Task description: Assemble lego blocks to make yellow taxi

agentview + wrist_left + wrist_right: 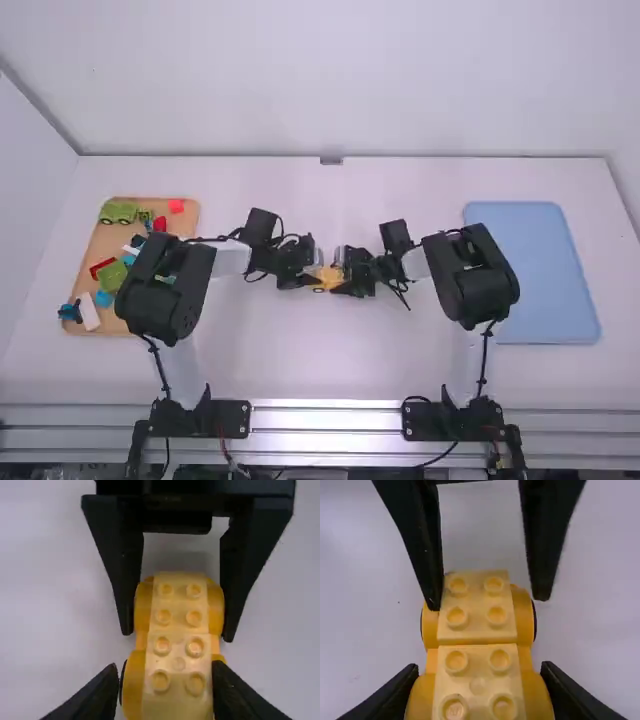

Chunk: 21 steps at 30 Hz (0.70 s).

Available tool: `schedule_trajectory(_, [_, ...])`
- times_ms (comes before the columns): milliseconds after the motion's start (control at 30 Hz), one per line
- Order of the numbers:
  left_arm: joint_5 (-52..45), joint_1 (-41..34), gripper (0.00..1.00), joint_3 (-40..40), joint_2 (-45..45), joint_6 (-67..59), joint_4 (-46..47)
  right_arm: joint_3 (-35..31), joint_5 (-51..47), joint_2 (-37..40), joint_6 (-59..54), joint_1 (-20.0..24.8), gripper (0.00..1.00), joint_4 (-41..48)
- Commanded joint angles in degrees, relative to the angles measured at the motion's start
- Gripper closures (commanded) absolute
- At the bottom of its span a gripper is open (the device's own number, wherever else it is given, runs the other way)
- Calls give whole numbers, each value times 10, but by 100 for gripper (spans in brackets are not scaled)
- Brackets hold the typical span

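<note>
Mid-table in the high view, my left gripper (300,275) and right gripper (354,274) face each other across a small yellow wheeled car (327,278). The left wrist view shows the car's pale yellow studded bricks (178,645) in a row on its base, and my left gripper (165,672) standing open around the near end, one finger against the brick, the other beside a wheel (133,685). In the right wrist view, my right gripper (479,675) is shut on the car (477,685) across its near wheels, with the left gripper's fingers at its far end.
An orange-brown tray (112,232) at the left holds green vehicles (118,212) and several red, blue and white pieces, partly behind the left arm. A light blue tray (530,270) lies at the right, beside the right arm.
</note>
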<state>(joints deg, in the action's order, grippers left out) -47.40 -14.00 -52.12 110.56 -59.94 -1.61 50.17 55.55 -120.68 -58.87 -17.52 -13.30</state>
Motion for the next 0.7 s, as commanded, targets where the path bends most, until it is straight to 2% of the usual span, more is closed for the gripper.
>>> schedule_trajectory(0, [35,-2,46,10,-1,-5,7,-3,-1,-8,3,-5,73,8])
schedule_trajectory(67, [35,-2,41,10,-1,-5,7,-3,-2,-8,3,-5,73,7])
schedule_trajectory(233, [33,2,36,0,-16,2,24,-3,-3,-8,3,-5,72,7])
schedule_trajectory(433, [29,2,37,-24,-59,2,80,-3,-3,-8,3,-5,72,7])
schedule_trajectory(467, [26,1,39,-24,-66,2,83,-3,-3,-8,3,-5,72,7])
schedule_trajectory(500, [7,2,54,-23,-67,1,80,-3,-3,-8,3,-5,72,7])
schedule_trajectory(533, [-2,1,71,-23,-66,1,79,-3,-3,-8,3,-5,72,7])
schedule_trajectory(567, [-11,0,96,-21,-66,1,77,-3,-3,-8,3,-5,72,7])
schedule_trajectory(667, [-32,1,98,-12,-65,1,67,-3,-3,-8,3,-5,71,7])
